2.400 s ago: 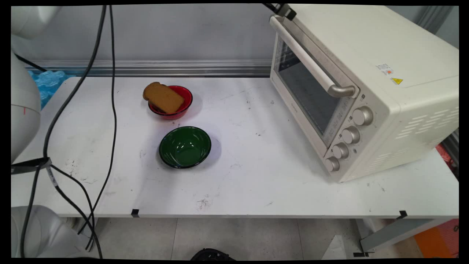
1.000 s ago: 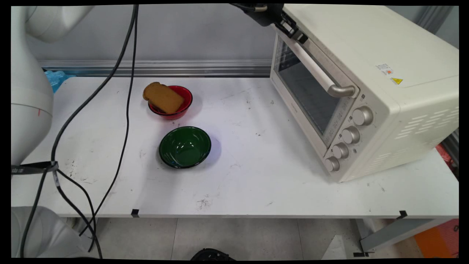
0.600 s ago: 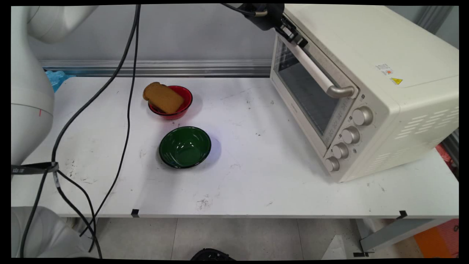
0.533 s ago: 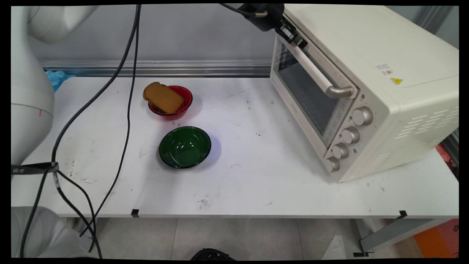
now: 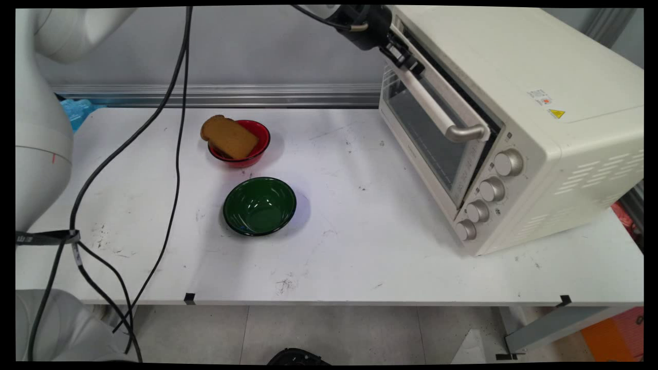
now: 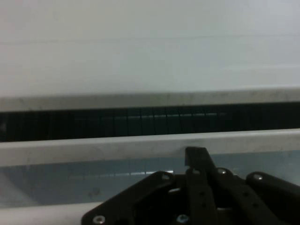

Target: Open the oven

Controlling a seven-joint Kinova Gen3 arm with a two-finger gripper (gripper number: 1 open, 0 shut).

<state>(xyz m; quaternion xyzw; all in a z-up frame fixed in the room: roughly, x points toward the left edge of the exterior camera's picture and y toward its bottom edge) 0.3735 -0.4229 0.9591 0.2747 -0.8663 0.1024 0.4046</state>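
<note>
On the white table [image 5: 360, 246] we see our gripper [image 5: 406, 57] shut tight and hooked behind the oven handle [image 5: 437, 108]; the oven door [image 5: 432, 139] is open just a crack, most opening is left

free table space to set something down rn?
Bare table: the wide stretch between the green bowl and the toaster oven, plus the near edge. Left of the bowls, black cables hang. Crowded: the red bowl holding toast, and the gripper at the oven door handle.
</note>
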